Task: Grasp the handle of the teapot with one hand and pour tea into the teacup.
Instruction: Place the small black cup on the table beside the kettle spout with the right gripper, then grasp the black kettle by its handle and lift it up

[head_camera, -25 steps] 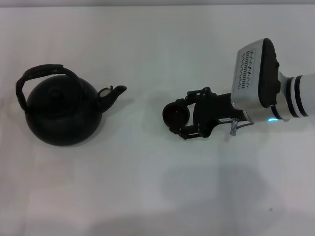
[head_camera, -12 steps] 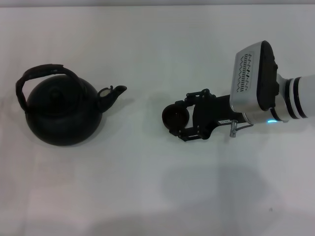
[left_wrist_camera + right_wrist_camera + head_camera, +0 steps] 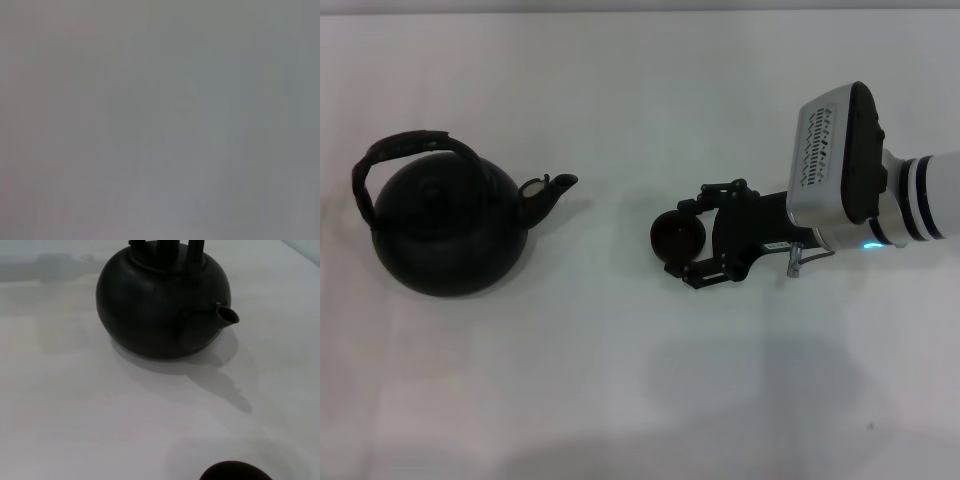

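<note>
The matte-black teapot (image 3: 448,232) stands at the table's left, its spout (image 3: 548,190) pointing right toward the teacup. Its arched handle (image 3: 405,150) rises over the top and nothing holds it. The small dark teacup (image 3: 675,237) sits near the middle, between the jaws of my right gripper (image 3: 688,240), which reaches in from the right and is shut on it. In the right wrist view the teapot (image 3: 162,300) is ahead with its spout (image 3: 228,315), and the teacup's rim (image 3: 235,471) shows at the edge. My left gripper is out of view; its wrist view shows only blank grey.
The white table (image 3: 620,380) carries nothing else. My right arm's white housing (image 3: 840,165) hangs over the right side. A bare gap lies between the spout and the teacup.
My right gripper and the teacup have barely shifted, only a slight wobble. The teapot has not moved.
</note>
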`<state>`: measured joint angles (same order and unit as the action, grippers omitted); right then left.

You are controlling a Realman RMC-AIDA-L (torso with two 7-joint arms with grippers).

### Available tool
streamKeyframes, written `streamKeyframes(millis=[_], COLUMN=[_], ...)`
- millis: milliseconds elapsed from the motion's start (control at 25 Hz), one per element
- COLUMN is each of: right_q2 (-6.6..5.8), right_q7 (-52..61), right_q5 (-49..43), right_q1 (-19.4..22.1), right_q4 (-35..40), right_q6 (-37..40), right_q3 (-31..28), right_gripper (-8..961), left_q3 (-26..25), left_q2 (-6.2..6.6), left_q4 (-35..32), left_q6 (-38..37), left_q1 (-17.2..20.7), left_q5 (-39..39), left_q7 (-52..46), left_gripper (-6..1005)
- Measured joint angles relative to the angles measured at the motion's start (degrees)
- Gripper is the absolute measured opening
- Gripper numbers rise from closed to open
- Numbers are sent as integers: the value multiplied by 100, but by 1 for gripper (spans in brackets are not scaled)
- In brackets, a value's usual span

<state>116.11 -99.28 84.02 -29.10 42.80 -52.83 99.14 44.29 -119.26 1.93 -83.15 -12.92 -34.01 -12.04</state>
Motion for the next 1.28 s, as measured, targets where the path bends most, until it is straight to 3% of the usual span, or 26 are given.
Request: streamKeyframes(millis=[560,800,1000,1280], right_q2=[-54,-114,-154,-115], right_q7=[36,7,-66,-153], right_q5=[49,23,-147,-357], right_q1=[11,102,152,95], right_q4=[89,274,349,308], right_q6=[-145,-652,-819,-768], right_q3=[-133,-885,-1472,-1658], right_gripper=[868,868,867,867], left_q3=[113,638,1359,1868], left_q2=[0,-9,-14,-35], left_q4=[32,40,50,276], left_q6=[-168,-787,-1312,-1656], left_q1=[58,214,307,253], left_q5=[-9,-14,-18,-26], left_q7=[-1,-42,-116,-236], left_gripper=[786,787,787,787])
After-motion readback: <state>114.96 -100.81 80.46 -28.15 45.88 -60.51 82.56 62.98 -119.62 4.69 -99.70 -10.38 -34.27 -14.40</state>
